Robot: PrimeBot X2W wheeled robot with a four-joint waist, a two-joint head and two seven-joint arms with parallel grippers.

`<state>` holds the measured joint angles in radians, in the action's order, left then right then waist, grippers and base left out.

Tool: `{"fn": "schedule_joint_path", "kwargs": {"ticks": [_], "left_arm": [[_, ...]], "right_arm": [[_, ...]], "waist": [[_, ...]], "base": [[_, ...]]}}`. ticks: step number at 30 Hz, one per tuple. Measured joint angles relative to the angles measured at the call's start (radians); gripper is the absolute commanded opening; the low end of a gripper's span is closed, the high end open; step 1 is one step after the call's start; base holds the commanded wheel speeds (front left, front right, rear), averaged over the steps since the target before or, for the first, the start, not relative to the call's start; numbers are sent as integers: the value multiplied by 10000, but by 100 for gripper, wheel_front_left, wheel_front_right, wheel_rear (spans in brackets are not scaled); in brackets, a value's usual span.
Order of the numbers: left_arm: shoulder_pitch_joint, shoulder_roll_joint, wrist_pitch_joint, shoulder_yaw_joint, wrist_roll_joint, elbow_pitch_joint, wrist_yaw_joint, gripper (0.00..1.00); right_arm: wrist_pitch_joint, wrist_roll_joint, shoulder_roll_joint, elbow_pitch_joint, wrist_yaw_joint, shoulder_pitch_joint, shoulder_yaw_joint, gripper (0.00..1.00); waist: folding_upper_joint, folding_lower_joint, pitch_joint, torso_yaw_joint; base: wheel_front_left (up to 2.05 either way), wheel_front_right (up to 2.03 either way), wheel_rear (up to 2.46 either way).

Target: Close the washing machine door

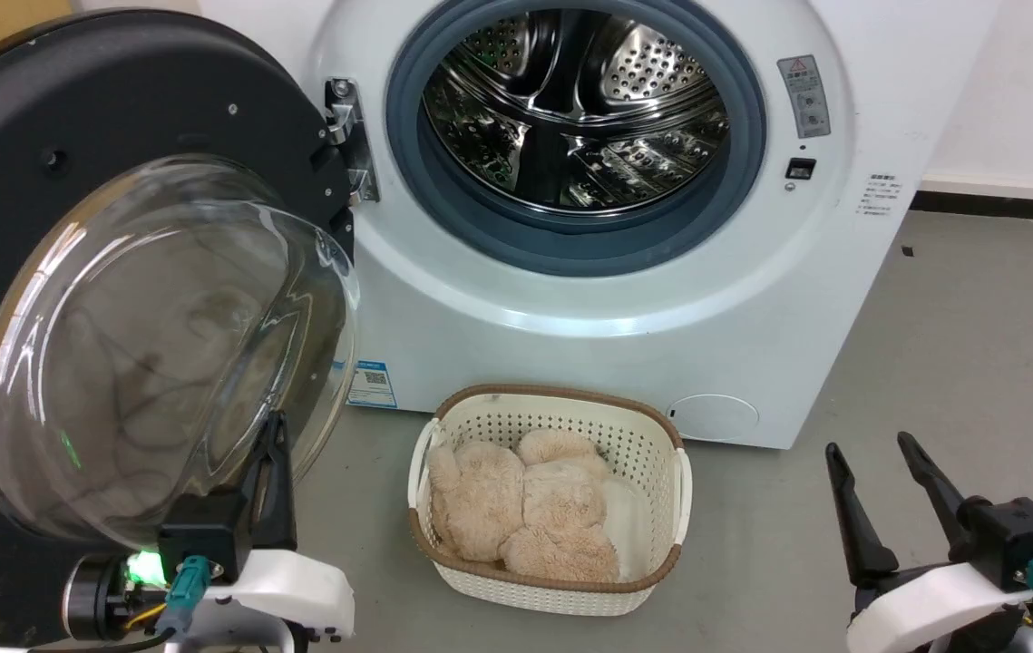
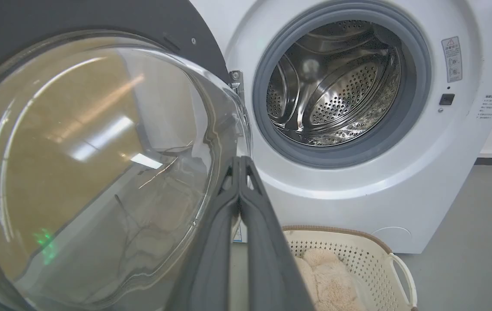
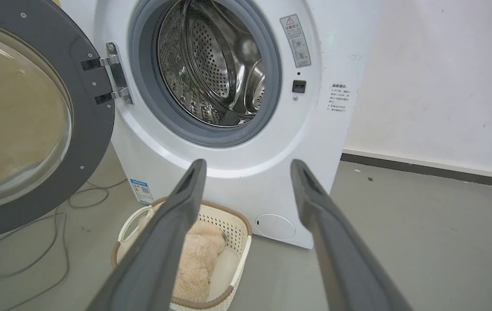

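Grey floor (image 1: 933,345) lies under everything. At far left the washing machine door (image 1: 117,109) stands swung wide open. The left pincer (image 2: 240,160), fingers pressed together and empty, sits beside its glass bowl. At centre is the washing machine (image 1: 679,299), with a cream basket (image 1: 561,422) before it. The right pincer (image 1: 870,446) hangs spread apart, empty.

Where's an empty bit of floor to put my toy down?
Bare floor lies right of the washing machine, toward the wall, and between the basket and the right gripper. Left is crowded: the open washing machine door and the left gripper.
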<state>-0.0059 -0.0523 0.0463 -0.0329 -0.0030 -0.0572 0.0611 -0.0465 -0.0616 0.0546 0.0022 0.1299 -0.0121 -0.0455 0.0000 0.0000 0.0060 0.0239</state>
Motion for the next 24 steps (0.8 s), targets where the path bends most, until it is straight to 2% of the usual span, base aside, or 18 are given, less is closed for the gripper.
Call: {"fn": "schedule_joint_path", "kwargs": {"ticks": [14, 24], "left_arm": [[-747, -330, 268, 546, -368, -974, 46, 0], [-1647, -552, 481, 1685, -1035, -1271, -453, 0]], "right_arm": [[-268, -368, 0, -6, 0, -3, -313, 100], [-483, -644, 0, -4, 0, -2, -585, 100]], "waist": [[0, 0, 35, 495], [0, 0, 169, 933]], "base": [[0, 0, 0], [0, 0, 0]]}}
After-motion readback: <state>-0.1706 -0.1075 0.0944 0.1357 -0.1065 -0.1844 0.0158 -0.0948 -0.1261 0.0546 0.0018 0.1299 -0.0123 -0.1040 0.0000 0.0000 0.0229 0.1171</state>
